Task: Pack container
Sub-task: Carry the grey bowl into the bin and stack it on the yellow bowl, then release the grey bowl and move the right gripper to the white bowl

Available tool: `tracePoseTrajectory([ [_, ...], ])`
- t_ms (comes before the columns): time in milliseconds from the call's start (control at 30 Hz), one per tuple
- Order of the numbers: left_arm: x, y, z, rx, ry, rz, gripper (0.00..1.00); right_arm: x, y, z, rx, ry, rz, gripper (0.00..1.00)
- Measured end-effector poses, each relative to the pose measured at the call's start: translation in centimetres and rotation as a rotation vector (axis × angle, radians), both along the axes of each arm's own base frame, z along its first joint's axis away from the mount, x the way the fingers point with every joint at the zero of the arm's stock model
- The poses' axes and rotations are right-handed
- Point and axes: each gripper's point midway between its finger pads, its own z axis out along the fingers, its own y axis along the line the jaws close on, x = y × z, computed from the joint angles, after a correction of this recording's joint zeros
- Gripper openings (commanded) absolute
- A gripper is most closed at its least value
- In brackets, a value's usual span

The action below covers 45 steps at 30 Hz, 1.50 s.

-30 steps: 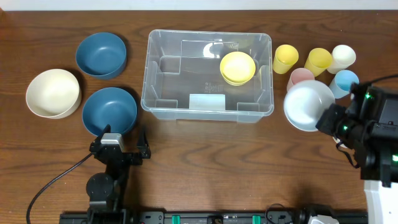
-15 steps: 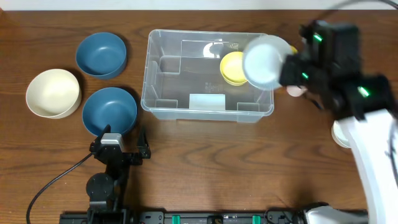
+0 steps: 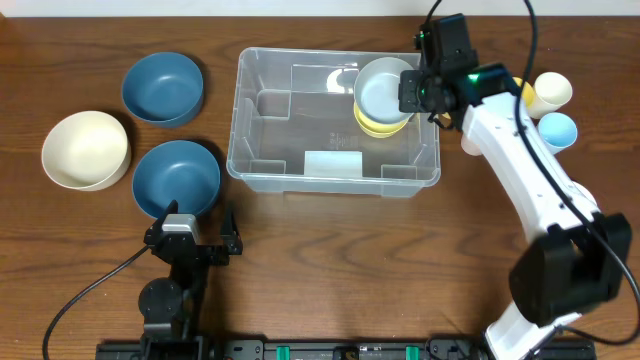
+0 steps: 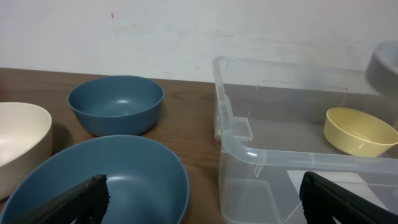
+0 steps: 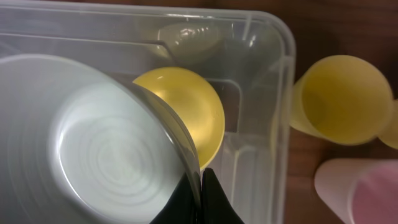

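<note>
From overhead, I am seeing the right tool (image 3: 418,92) pinching the rim of a pale grey bowl (image 3: 383,88). It is holding that bowl over the yellow bowl (image 3: 385,124), which is sitting in the far right corner of the clear container (image 3: 270,130) in the middle of the surface (image 3: 330,250). The left tool (image 3: 192,236) is sitting near the front edge, jaws spread wide and empty, just beside a blue bowl (image 3: 176,178).

Through the left wrist camera, I am looking past that bowl at a second blue bowl (image 4: 115,112). A cream bowl (image 4: 15,143) is sitting at the left and the container at the right.

Through the right wrist camera, the closed fingers are clamping the grey bowl's rim above the yellow one. A yellow cup (image 5: 339,99) and a pink cup (image 5: 357,186) are standing outside the container wall.
</note>
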Motion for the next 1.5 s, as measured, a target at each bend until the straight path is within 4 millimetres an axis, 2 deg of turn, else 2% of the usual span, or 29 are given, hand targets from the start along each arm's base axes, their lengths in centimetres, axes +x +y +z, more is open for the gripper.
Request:
tracePoseTrajectory([
  [300,0.0,0.0,0.0,0.0,0.0,0.0,0.98,2.4,0.2,-5.2,-0.04,0.033,-0.014,0.01],
  [400,0.0,0.0,0.0,0.0,0.0,0.0,0.98,3.0,0.3,-6.4,-0.043,0.033,-0.015,0.01],
  [433,0.0,0.0,0.0,0.0,0.0,0.0,0.98,3.2,0.3,-6.6,-0.043,0.032,-0.016,0.07],
  [533,0.0,0.0,0.0,0.0,0.0,0.0,0.98,3.5,0.4,-6.5,-0.04,0.019,-0.018,0.32],
  [600,0.0,0.0,0.0,0.0,0.0,0.0,0.98,3.7,0.4,-6.4,-0.04,0.011,-0.018,0.41],
  [667,0.0,0.0,0.0,0.0,0.0,0.0,0.98,3.7,0.4,-6.4,-0.046,0.011,-0.012,0.45],
  [867,0.0,0.0,0.0,0.0,0.0,0.0,0.98,2.7,0.3,-6.5,-0.054,0.058,0.0,0.46],
  [967,0.0,0.0,0.0,0.0,0.0,0.0,0.98,2.4,0.6,-5.1,-0.056,0.08,0.011,0.46],
  [1100,0.0,0.0,0.0,0.0,0.0,0.0,0.98,2.0,1.8,-0.7,-0.055,0.075,0.041,0.48],
  [1233,0.0,0.0,0.0,0.0,0.0,0.0,0.98,-0.2,2.2,4.0,-0.046,0.091,0.049,0.49],
  [1333,0.0,0.0,0.0,0.0,0.0,0.0,0.98,-1.9,0.8,6.9,-0.026,0.09,0.005,0.48],
  [1367,0.0,0.0,0.0,0.0,0.0,0.0,0.98,-2.9,-0.7,8.5,-0.014,0.091,-0.036,0.48],
  [1400,0.0,0.0,0.0,0.0,0.0,0.0,0.98,-3.0,-1.0,8.7,-0.012,0.089,-0.043,0.48],
  [1500,0.0,0.0,0.0,0.0,0.0,0.0,0.98,-5.4,-5.2,10.7,0.007,0.116,-0.16,0.47],
])
